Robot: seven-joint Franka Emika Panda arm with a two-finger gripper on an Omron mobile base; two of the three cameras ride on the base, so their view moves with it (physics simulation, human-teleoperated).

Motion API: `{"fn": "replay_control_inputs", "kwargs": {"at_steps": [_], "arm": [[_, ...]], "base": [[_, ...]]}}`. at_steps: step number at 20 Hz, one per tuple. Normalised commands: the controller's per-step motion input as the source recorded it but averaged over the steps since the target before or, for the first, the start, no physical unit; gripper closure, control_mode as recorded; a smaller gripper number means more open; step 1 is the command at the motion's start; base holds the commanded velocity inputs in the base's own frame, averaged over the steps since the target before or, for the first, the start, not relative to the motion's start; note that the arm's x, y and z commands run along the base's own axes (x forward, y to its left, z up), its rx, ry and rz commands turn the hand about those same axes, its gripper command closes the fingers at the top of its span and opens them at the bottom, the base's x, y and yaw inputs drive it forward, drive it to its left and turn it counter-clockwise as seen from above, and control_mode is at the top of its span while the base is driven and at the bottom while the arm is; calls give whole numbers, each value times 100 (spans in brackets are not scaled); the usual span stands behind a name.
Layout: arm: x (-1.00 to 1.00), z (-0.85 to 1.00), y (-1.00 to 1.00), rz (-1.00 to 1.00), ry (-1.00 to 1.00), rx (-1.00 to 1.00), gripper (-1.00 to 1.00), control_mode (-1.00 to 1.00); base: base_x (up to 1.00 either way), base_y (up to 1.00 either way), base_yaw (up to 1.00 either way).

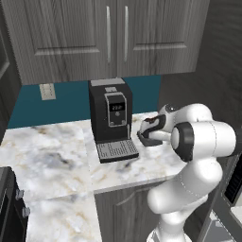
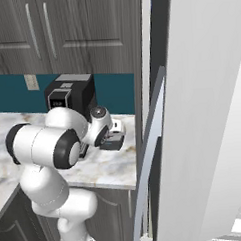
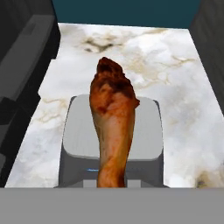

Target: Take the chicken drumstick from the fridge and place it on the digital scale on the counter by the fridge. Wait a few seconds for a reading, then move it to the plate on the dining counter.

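In the left base view, you had the white arm rising from the lower right of the frame, elbow bent, its hand reaching left toward mid-frame. The gripper point(image 1: 144, 137) sat right of centre, low over the marble counter point(image 1: 52, 151), just beside the black coffee machine point(image 1: 111, 118) that stood in the middle. Grey wall cabinets point(image 1: 108, 33) filled the top and a teal backsplash ran behind the machine. You couldn't make out what the hand held from there.

In the right base view, the arm came up from the lower left and the gripper point(image 2: 113, 141) hung near centre, just right of the coffee machine point(image 2: 68, 97). The open fridge point(image 2: 202, 113) door took the whole right half of the frame.

In the hand view, there it was: the chicken drumstick point(image 3: 113, 118) ran up the middle, thin bone end at the bottom edge, thick end pointing to the top. Your jaws were squeezed tight and the bone end sat right where the fingertips belong, so you had it pinched. Directly behind it lay the digital scale point(image 3: 81, 131), centre low, on the marble; whether the meat touched it, you couldn't tell
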Motion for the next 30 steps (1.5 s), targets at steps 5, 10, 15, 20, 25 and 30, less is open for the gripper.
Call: {"fn": "replay_control_inputs", "kwargs": {"at_steps": [5, 10, 15, 20, 25, 30], "arm": [[33, -21, 0, 3, 5, 0, 100, -100], [33, -16, 0, 3, 4, 0, 100, -100], [7, -20, 0, 0, 5, 0, 100, -100], [5, -24, 0, 0, 2, 0, 100, -100], [26, -17, -1, 0, 0, 0, 100, -100], [4, -21, 0, 0, 0, 0, -100, -100]], "base": [[0, 0, 0], [0, 0, 0], [0, 0, 0], [0, 0, 0], [0, 0, 0], [0, 0, 0]]}}
